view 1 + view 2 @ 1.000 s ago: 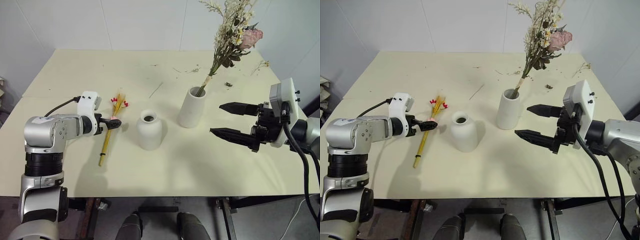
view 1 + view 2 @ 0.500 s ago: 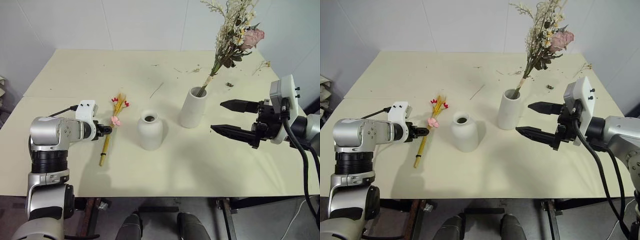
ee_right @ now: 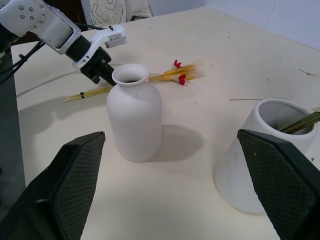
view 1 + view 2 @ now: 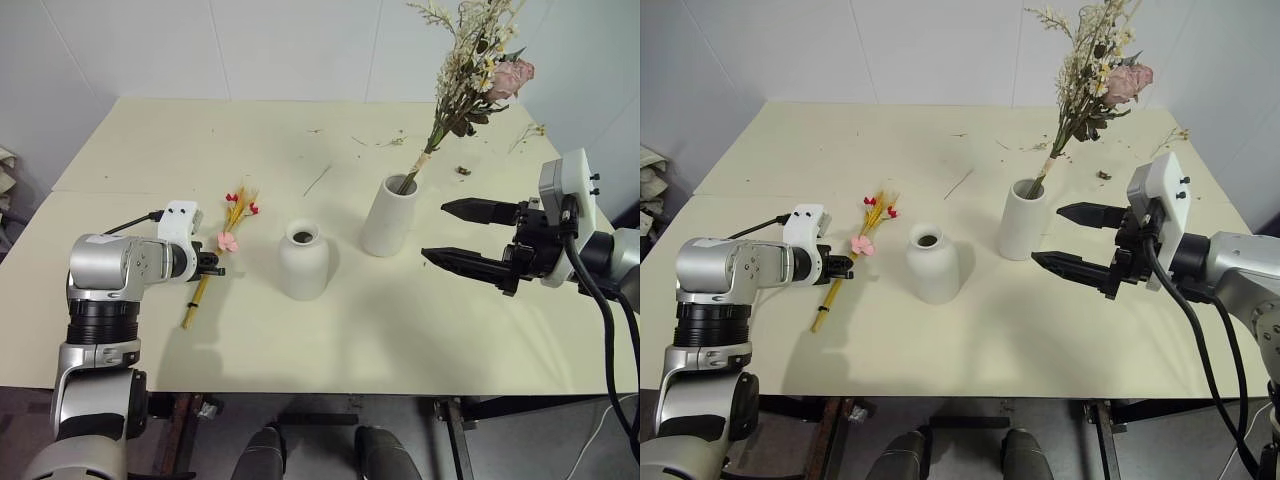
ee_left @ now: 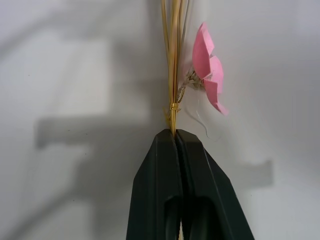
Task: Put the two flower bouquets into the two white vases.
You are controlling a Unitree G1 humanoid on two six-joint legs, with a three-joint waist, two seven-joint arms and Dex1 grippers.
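Observation:
A slim bouquet [image 4: 226,243] of yellow stalks with red and pink blossoms lies on the cream table [image 4: 150,150], left of the short round white vase [image 4: 304,262]. My left gripper [image 4: 212,268] is shut on its stalks just below the pink blossom [image 5: 210,75]; in the left wrist view the fingers [image 5: 165,165] pinch the stalks [image 5: 172,75]. The bushy bouquet [image 4: 470,70] with a pale pink rose stands upright in the taller white vase [image 4: 390,215]. My right gripper [image 4: 432,230] hovers open, right of the tall vase, with nothing in it.
A loose twig [image 4: 312,180], dark crumbs [image 4: 462,170] and a small sprig [image 4: 525,130] lie on the far part of the table. A white wall stands behind it. Bare tabletop stretches in front of both vases.
My left gripper has closed on the slim bouquet's stalks, and the stalks' lower end has swung slightly left. The right gripper has stayed put.

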